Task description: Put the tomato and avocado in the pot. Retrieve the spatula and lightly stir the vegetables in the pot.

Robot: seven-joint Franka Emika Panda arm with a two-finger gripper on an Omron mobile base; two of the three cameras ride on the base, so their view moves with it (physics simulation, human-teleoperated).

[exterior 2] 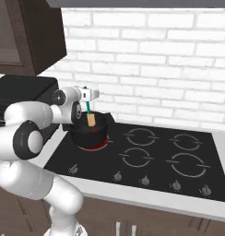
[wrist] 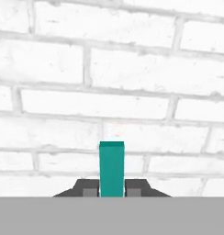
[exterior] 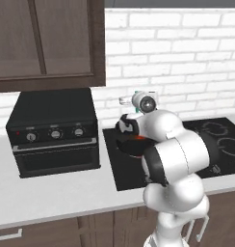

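Holding the spatula (exterior 2: 90, 115) clamped in the end effector (exterior 2: 88, 102), blade dipping into the pot (exterior 2: 89, 130); you're risking shoving the pot off its burner by stirring hard

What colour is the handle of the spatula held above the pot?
Teal green; the slim spatula's handle shows best in the hand view.

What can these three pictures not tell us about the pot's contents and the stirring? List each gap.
- Avocado: not made out; left base view, arm covers the pot.
- Tomato: just a red-orange sliver there.
- Spatula tip touching food: right base view, too small.
- Pot's contents up close: hand view faces brick wall.
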